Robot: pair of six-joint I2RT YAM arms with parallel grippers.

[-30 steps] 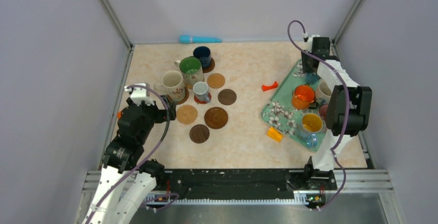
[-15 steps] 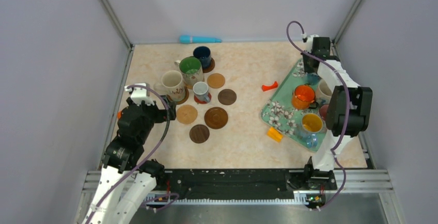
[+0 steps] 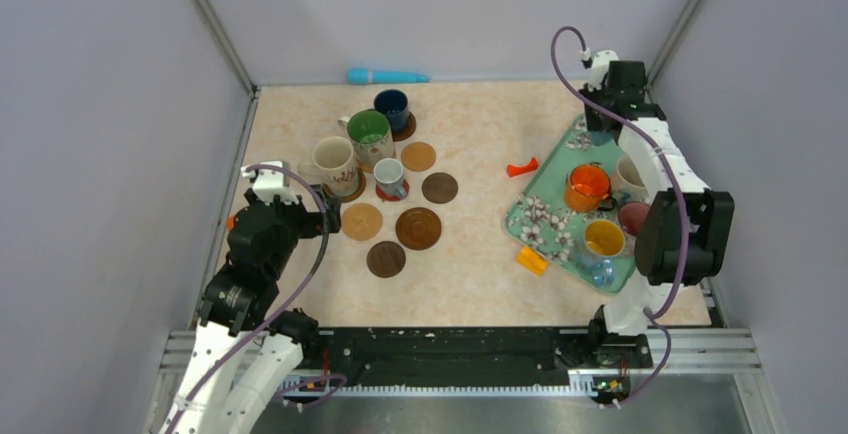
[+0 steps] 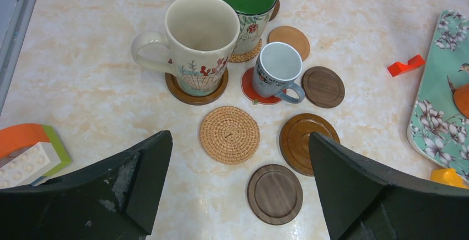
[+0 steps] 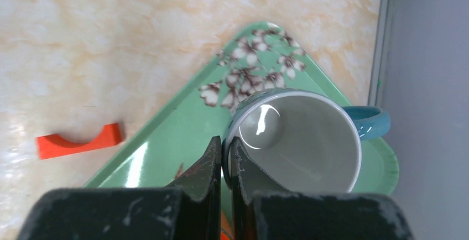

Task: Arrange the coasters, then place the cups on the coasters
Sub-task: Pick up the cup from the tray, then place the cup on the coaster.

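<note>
My right gripper (image 5: 225, 143) is shut on the near rim of a light blue cup (image 5: 309, 135), which is lifted above the far corner of the teal floral tray (image 3: 540, 216). An orange cup (image 3: 586, 186), a yellow cup (image 3: 604, 237) and a pink cup (image 3: 633, 216) stand on the tray. My left gripper (image 4: 239, 136) hangs open above a wicker coaster (image 4: 229, 135), a ridged brown coaster (image 4: 298, 140) and a dark coaster (image 4: 275, 194), all bare. A cream cup (image 4: 199, 41), a green cup (image 4: 246, 2), a small white cup (image 4: 276, 68) and a dark blue cup (image 3: 391, 106) stand on coasters.
A red bracket (image 3: 521, 167) lies left of the tray and an orange block (image 3: 532, 260) at its near corner. A teal stick (image 3: 385, 76) rests against the back wall. A toy brick (image 4: 27, 151) lies by my left gripper. Two more bare coasters (image 3: 439, 187) sit beside the cups.
The right gripper has closed on the light blue cup's rim, and the right arm's elbow has swung to the right. The left arm has not moved.
</note>
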